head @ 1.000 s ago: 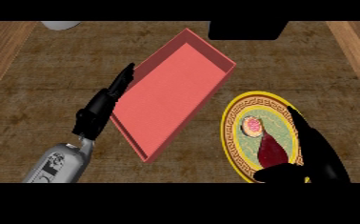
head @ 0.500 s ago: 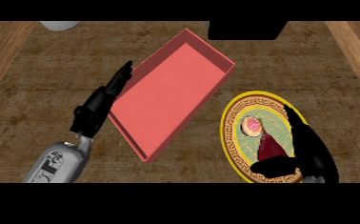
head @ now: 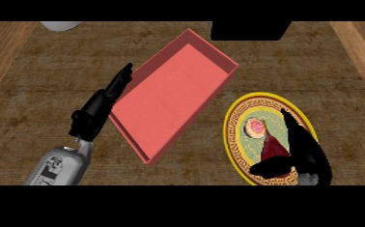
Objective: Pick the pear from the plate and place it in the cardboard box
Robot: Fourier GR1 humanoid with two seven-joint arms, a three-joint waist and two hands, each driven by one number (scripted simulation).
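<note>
**Closing on the Pear at the Plate**

While the right hand hovers over the plate, its fingers are spread, with the thumb reaching in low from the near side; nothing is grasped. The pear lies on the plate, just beside those fingers on their left. Part of the dark red fruit sits under the hand.

Procedure, as judged from this position:
1. Shift the hand left until the pear sits between thumb and fingers.
2. Lower, then curl round the widest part of the fruit.
3. Lift straight up to clear the plate rim before travelling.
4. Carry it to the cardboard box and release low over its floor.

The left hand rests beside the box's left wall, fingers straight and released; whether it touches the wall cannot be told.

Materials: the pear looks teardrop-shaped and smooth, dark red, and may roll. The plate is round, yellow-rimmed with a patterned border. The box is a shallow, pink-red rectangular tray with thin upright walls, set at an angle. The surface shows a dark, mottled wood-like grain.
</note>
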